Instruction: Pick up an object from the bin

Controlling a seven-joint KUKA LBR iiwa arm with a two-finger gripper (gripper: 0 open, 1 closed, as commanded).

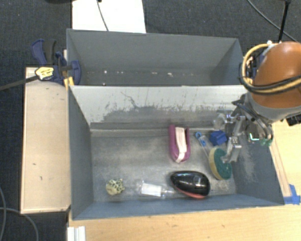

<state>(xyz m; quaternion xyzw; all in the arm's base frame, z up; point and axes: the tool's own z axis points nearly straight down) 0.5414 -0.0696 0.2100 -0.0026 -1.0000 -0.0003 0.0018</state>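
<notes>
My gripper (234,150) hangs low at the right side of the bin, right over the upper edge of a round green and yellow disc (219,164). A small blue thing (216,138) lies just left of the gripper, partly behind it. A black computer mouse with a red underside (191,184) rests near the front wall, down and left of the disc. A pink and white oblong thing (179,143) lies in the middle of the bin floor.
A clear plastic piece (150,189) and a yellowish speckled ball (115,187) lie along the front wall to the left. The arm's orange cover and cables hang over the bin's right rim. The back left part of the floor is bare metal.
</notes>
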